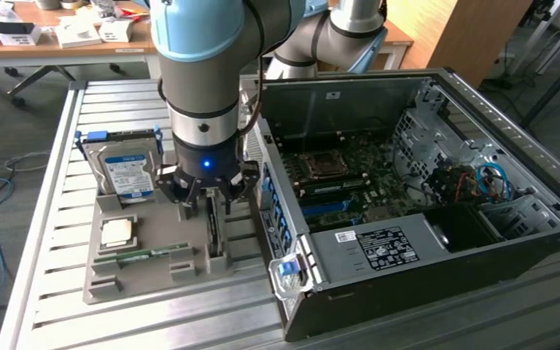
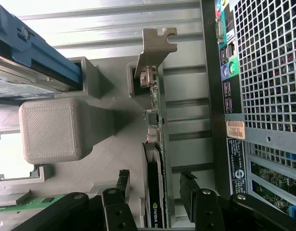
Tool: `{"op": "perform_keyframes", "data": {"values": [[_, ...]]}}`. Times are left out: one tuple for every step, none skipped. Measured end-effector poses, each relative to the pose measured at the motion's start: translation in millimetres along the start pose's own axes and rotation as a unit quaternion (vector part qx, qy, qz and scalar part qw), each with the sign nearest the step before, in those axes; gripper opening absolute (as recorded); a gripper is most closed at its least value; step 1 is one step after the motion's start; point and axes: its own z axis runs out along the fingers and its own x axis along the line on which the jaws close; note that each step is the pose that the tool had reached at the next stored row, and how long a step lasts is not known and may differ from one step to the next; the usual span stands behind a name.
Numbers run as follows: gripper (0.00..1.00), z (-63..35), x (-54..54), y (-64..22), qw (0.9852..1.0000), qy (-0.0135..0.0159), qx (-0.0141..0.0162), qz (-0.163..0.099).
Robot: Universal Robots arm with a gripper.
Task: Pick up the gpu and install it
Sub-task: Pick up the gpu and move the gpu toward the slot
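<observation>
Gripper (image 1: 212,211) (image 2: 155,180) at the gpu (image 1: 214,235) (image 2: 153,106), jaws released.
We see its 2 fingers (image 2: 188,192) spread, 1 either side of the gpu, which stands on edge in a slot of the grey holder (image 1: 144,275), beside the open computer case (image 1: 407,251).

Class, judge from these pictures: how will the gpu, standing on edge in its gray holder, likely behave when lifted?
Probably stiff: the gpu is a rigid board with a metal bracket. Likely apt to tip once free, as it stands on its thin edge in the holder. Exposed components suggest fragility.
</observation>
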Motion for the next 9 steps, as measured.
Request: {"op": "perform_keyframes", "data": {"values": [[0.55, 0.0, 0.0, 0.0, 1.0000, -0.0001, 0.0000, 0.000], [0.55, 0.0, 0.0, 0.0, 1.0000, -0.0001, 0.0000, 0.000], [0.55, 0.1, 0.0, 0.0, 1.0000, 0.0000, -0.0001, 0.000], [0.55, 0.1, 0.0, 0.0, 1.0000, -0.0001, -0.0001, 0.000], [0.55, 0.1, 0.0, 0.0, 1.0000, -0.0001, 0.0000, 0.000], [0.55, 0.1, 0.0, 0.0, 1.0000, 0.0000, -0.0001, 0.000], [0.55, 0.1, 0.0, 0.0, 1.0000, 0.0000, -0.0001, 0.000], [0.55, 0.1, 0.0, 0.0, 1.0000, -0.0001, -0.0001, 0.000], [0.53, 0.1, 0.0, 0.0, 1.0000, -0.0001, -0.0001, 0.000]]}}
